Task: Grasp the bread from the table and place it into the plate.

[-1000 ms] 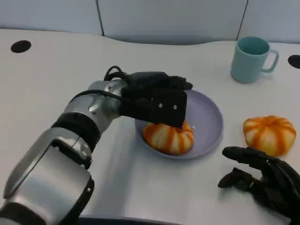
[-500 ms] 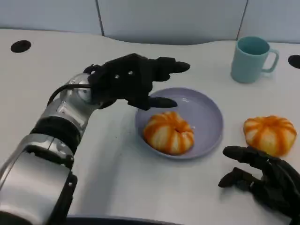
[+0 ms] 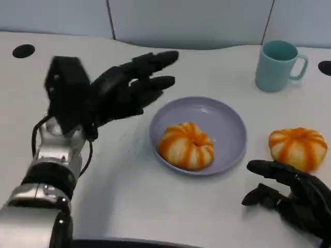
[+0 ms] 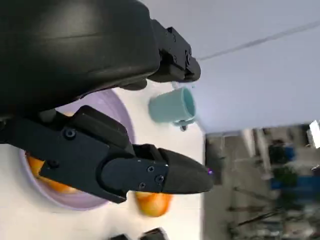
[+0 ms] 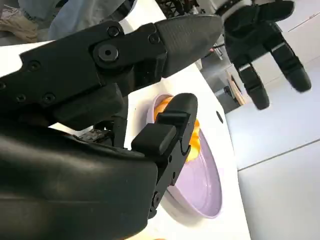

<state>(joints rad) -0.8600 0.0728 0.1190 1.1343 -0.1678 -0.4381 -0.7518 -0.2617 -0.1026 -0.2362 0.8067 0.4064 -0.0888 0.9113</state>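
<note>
White table (image 3: 155, 206), pale wall panels at 12 o'clock, bread (image 3: 186, 145) in plate (image 3: 227, 124), mug (image 3: 277, 65) at 1 o'clock, left hand (image 3: 121, 89) spread and empty, right hand (image 3: 292, 199) fingers apart, holding nothing.

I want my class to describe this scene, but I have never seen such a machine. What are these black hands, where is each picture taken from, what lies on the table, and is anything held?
This is a humanoid robot with silver forearms and black many-fingered hands. The head view looks down from its head; the other two pictures come from cameras at each wrist, so they appear tilted. On the white table sits a round lavender plate with an orange-and-white striped bread inside it. A second striped bread lies on the table beside the plate, and a pale teal mug stands farther back. The left hand is raised beside the plate, fingers spread, holding nothing. The right hand rests near the second bread, also holding nothing.
</note>
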